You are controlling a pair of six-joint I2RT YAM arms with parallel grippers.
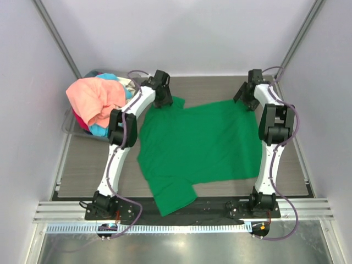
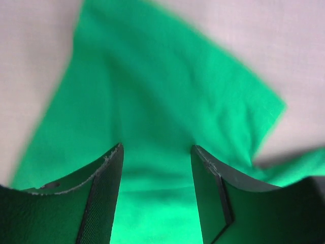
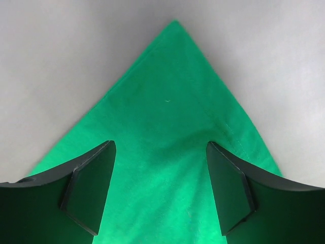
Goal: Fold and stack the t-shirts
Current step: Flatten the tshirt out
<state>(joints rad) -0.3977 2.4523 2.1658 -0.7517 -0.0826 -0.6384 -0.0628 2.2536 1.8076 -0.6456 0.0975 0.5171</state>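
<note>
While no fold is made yet, the task stands at its start: one shirt laid out, the rest waiting, no stack begun.

Item 1, nearest: green t-shirt (image 1: 203, 143), spread flat and open in the middle of the surface (image 1: 297, 176).
- Its near sleeve (image 1: 173, 199) reaches toward my bases and overhangs the dark front strip.
- Long axis runs left to right across me, with both sleeves and the neck end to my left and the hem (image 1: 258, 144) to my right.
- A few shallow wrinkles; nothing doubled over.

Item 2, far edge of the shirt, left: my left hand (image 2: 156, 170), fingers parted, gripping nothing. It sits low over the far sleeve (image 1: 176, 103), with green cloth showing between the fingers. I cannot tell whether the tips touch the cloth.

Item 3, far edge, right: my right hand (image 3: 160, 170), fingers spread wide and empty, poised over the far hem corner (image 3: 175, 76), which points away from me.

Item 4, far left corner: bin (image 1: 70, 130) holding an unfolded heap, with a salmon-pink shirt (image 1: 91, 99) on top and light blue (image 1: 99, 130) and red (image 1: 80, 120) cloth beneath.

Judgement: every fold remains to be done, on this shirt and on all the binned ones.
</note>
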